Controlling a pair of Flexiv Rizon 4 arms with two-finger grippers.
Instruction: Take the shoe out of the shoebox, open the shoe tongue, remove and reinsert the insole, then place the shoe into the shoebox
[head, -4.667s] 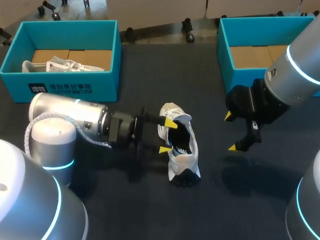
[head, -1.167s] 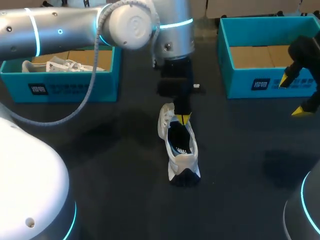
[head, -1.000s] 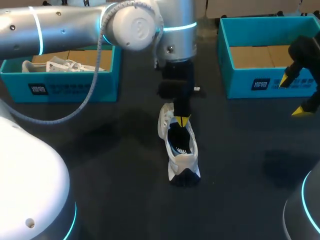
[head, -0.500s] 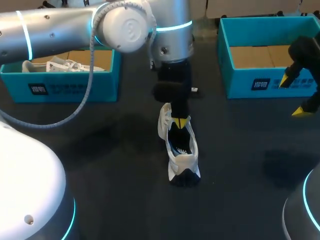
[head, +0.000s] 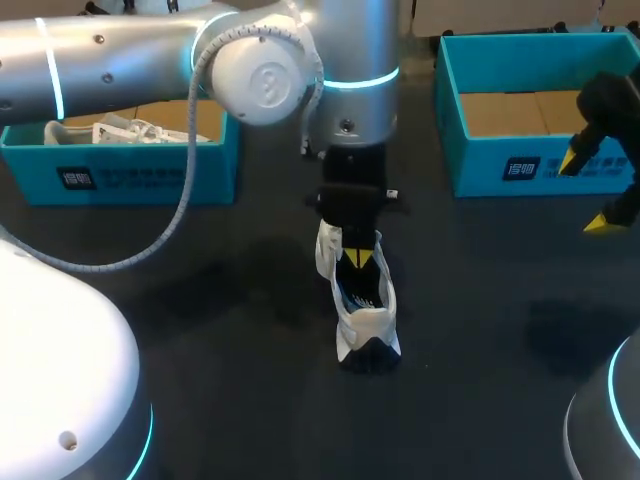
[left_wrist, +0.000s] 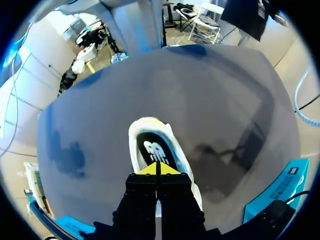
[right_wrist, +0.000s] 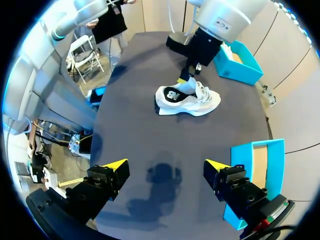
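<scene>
White sneaker (head: 365, 310) stood upright on its sole on the dark table (head: 480, 330), mid-table, outside both boxes, toe away from the robot. The left arm came in from the left and reached past the middle. Left gripper (head: 357, 257) pointed straight down into the sneaker's opening at the tongue end. In the left wrist view its yellow tips were pressed together, no gap, right over the dark insole (left_wrist: 155, 150), which lay inside the shoe. Could not tell if anything was pinched between the tips.

Right gripper (head: 587, 191) hung over the table's right side, just in front of the right shoebox (head: 520, 165), well apart from the sneaker. Its fingers were spread wide, nothing between them. The right wrist view showed the same: both tips far apart over bare table, sneaker well ahead with the left gripper on top of it.

Left shoebox (head: 130, 175), teal, sat at the far left with a second white sneaker (head: 125, 130) lying in it. Right shoebox, also teal, showed only its cardboard floor.
</scene>
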